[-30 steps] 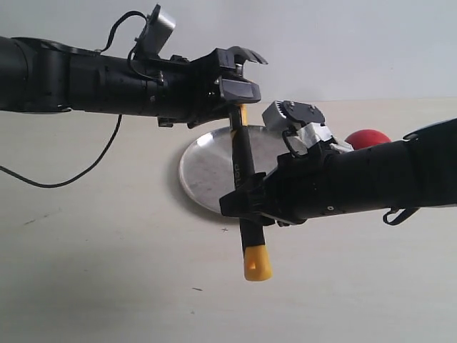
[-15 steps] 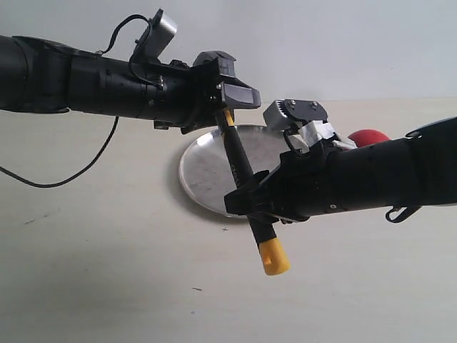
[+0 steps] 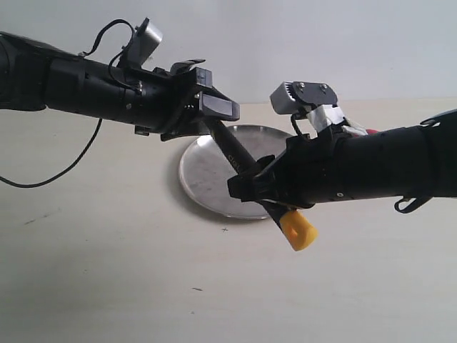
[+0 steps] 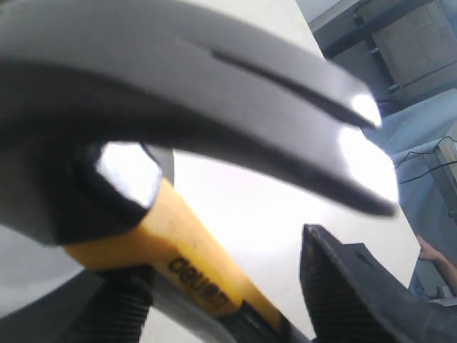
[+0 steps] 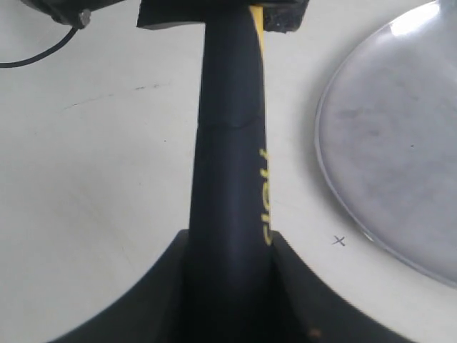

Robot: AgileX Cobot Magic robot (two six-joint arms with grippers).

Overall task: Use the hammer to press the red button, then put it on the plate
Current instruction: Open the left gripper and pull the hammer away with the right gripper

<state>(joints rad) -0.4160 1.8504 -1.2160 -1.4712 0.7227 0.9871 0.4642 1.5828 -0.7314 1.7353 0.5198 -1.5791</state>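
Note:
The hammer [image 3: 239, 158] hangs tilted above the table, its yellow end [image 3: 298, 230] lowest and to the right. My right gripper [image 3: 255, 187] is shut on its black handle [image 5: 228, 143], with the jaws [image 5: 228, 239] pressed on both sides. My left gripper [image 3: 207, 107] stands open round the yellow neck [image 4: 178, 250]; one finger [image 4: 114, 314] lies against it and the other finger [image 4: 343, 286] stands apart. The dark claw head [image 4: 214, 93] fills the left wrist view. The silver plate [image 3: 207, 179] lies under the hammer on the table. The red button is hidden behind my right arm.
A black cable [image 3: 64, 175] loops over the table at the left. A small pen cross [image 5: 339, 241] marks the table just beside the plate's rim [image 5: 335, 193]. The pale tabletop [image 3: 143, 286] stretches towards the front.
The hammer has tilted further, its yellow end swinging right and up. My right arm has risen and now covers the red button. The left gripper has drawn back to the left.

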